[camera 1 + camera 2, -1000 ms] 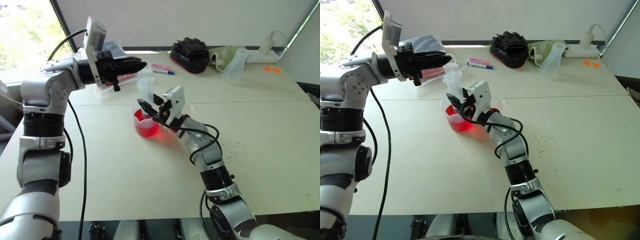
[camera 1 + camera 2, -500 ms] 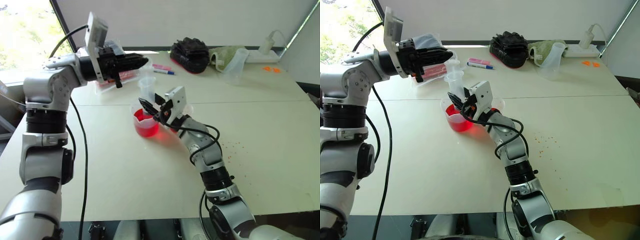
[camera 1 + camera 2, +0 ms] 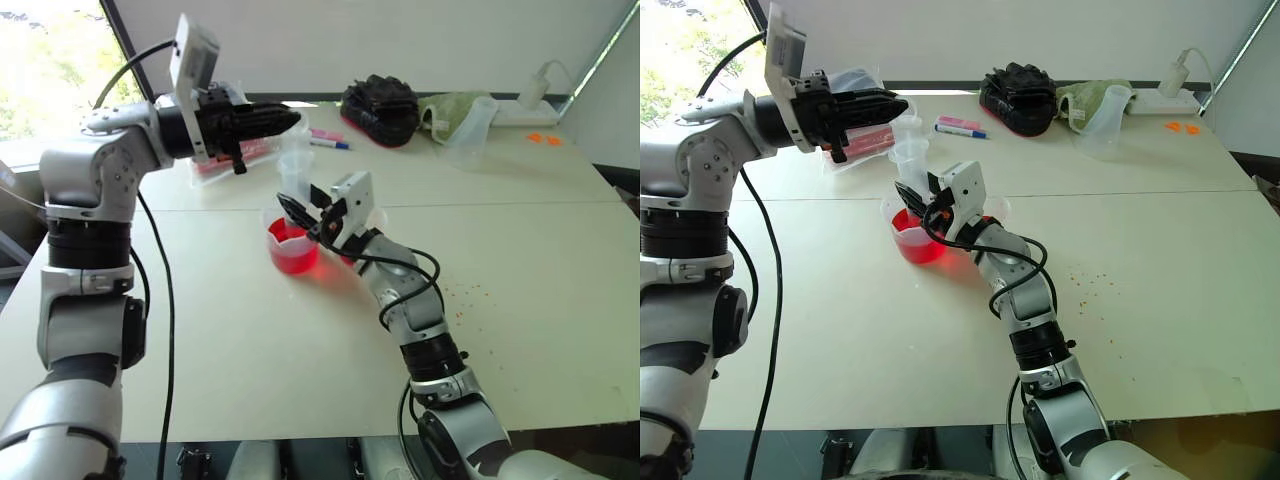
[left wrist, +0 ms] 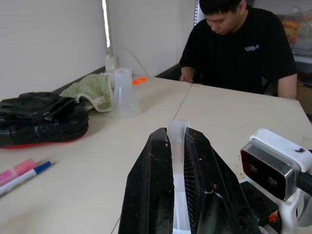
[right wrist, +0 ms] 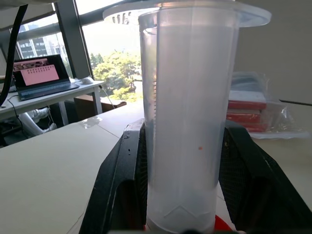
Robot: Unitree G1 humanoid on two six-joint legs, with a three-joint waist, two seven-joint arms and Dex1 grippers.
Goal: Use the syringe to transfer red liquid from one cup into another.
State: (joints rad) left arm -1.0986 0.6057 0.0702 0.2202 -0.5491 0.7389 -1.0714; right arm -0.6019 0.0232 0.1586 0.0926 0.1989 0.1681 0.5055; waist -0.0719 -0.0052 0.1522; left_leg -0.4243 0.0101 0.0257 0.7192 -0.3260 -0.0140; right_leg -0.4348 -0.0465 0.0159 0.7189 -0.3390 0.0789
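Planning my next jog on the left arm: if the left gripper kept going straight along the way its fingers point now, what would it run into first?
Nothing close, apparently. The left gripper, closed on the syringe plunger top, points level across the table. In its wrist view the line beyond runs over bare table toward a seated person; depth there is uncertain.

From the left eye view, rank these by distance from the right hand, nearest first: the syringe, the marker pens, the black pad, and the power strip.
1. The syringe: upright in the right hand, above the beaker of red liquid.
2. The marker pens: just beyond, toward the table's far edge.
3. The black pad: farther back, against the wall.
4. The power strip: far right corner of the table.
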